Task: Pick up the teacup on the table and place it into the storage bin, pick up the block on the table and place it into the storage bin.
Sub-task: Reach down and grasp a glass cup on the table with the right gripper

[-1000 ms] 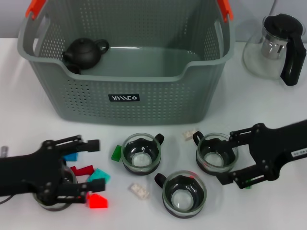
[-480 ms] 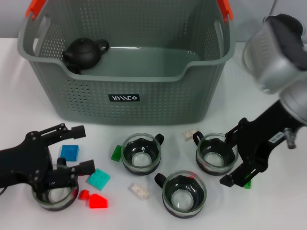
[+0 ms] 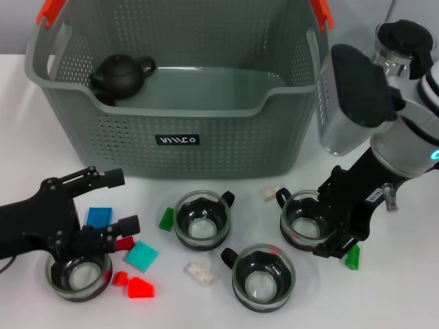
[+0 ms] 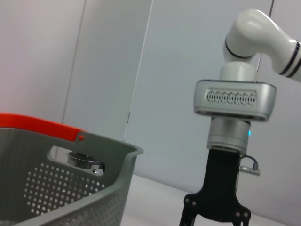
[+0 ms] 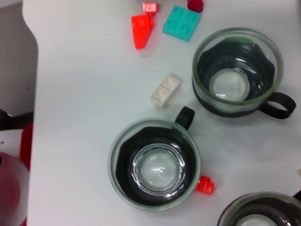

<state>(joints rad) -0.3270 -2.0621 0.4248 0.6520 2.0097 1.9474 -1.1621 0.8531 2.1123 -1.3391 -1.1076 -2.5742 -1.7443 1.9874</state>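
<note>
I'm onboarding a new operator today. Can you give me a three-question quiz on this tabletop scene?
1. True or false: the storage bin already holds a black teapot.
2. How many glass teacups stand on the table? A) two B) three C) four
3. Fill in: the right gripper is beside the ____-most teacup.

Key:
1. True.
2. C; one is under the left gripper.
3. Right.

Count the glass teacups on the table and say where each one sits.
4. One under the left gripper, front left; one in front of the storage bin label; one nearest the robot, centre; one beside the right gripper. None visibly hidden.
</note>
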